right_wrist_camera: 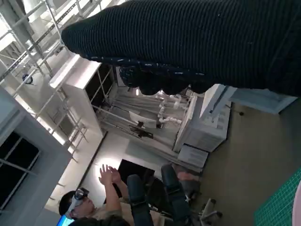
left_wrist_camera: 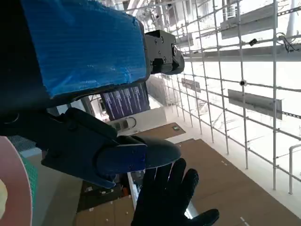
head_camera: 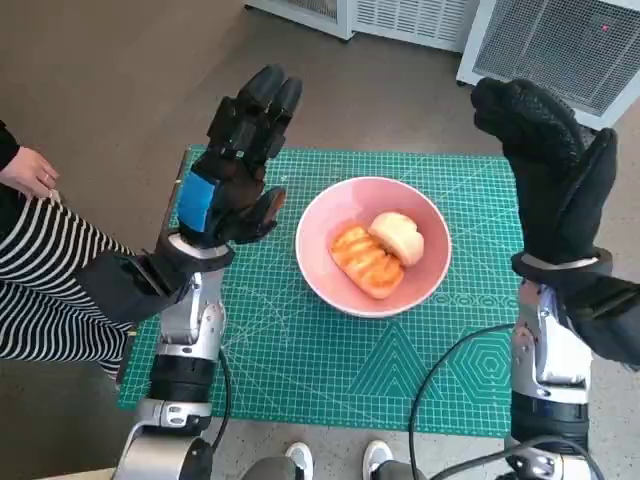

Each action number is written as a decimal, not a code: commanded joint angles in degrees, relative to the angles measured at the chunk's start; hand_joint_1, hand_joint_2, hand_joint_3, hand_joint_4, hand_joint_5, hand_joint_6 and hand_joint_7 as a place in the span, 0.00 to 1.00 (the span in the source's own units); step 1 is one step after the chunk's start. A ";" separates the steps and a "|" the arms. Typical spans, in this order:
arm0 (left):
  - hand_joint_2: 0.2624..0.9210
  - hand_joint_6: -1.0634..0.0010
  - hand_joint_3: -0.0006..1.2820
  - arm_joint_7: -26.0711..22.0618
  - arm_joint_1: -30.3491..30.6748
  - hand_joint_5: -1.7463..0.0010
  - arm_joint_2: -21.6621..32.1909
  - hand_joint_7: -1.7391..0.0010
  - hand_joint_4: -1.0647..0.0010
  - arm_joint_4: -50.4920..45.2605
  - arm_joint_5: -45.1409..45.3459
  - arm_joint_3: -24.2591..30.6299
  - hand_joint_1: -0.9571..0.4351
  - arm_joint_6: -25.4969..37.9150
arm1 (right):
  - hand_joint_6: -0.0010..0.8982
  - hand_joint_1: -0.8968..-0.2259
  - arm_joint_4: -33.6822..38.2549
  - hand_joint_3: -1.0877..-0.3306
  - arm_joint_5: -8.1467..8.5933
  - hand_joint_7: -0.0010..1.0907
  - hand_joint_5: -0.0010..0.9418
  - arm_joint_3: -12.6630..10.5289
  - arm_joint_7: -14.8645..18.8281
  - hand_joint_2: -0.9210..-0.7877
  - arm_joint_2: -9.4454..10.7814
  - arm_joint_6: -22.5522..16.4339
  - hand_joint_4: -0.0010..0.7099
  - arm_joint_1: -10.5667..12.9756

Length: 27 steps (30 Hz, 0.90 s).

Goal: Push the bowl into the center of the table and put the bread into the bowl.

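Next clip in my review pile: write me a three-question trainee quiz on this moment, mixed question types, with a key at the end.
1. True or false: the bread lies inside the pink bowl.
2. Multiple choice: What does the left hand hold? A) the bowl's rim B) a piece of bread C) nothing
3. Short answer: Where is the right hand relative to the bowl, and is it touching it?

Key
1. True. Two pieces rest in the bowl, which stands near the middle of the green mat.
2. C. The hand is raised beside the bowl with its fingers extended.
3. Raised off to the bowl's right side, apart from it, holding nothing.
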 commanded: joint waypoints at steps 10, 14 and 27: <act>1.00 1.00 0.34 0.47 -1.24 0.97 -0.10 0.73 0.92 -1.84 -0.37 0.15 0.22 1.63 | 0.04 0.31 1.36 0.54 -0.65 0.43 0.00 0.35 0.50 0.00 0.23 -0.42 0.21 1.59; 1.00 1.00 0.32 0.47 -1.11 0.98 -0.19 0.72 0.92 -2.45 -0.60 0.15 0.22 2.26 | 0.04 0.31 1.32 0.54 -0.48 0.43 0.00 0.48 0.56 0.00 0.48 -0.52 0.21 1.92; 1.00 1.00 0.29 0.88 -0.78 0.98 -0.82 0.71 0.91 -3.14 0.02 -0.37 0.22 2.36 | 0.05 0.31 1.34 0.55 -0.26 0.44 0.00 0.54 0.80 0.00 0.69 -0.90 0.21 2.80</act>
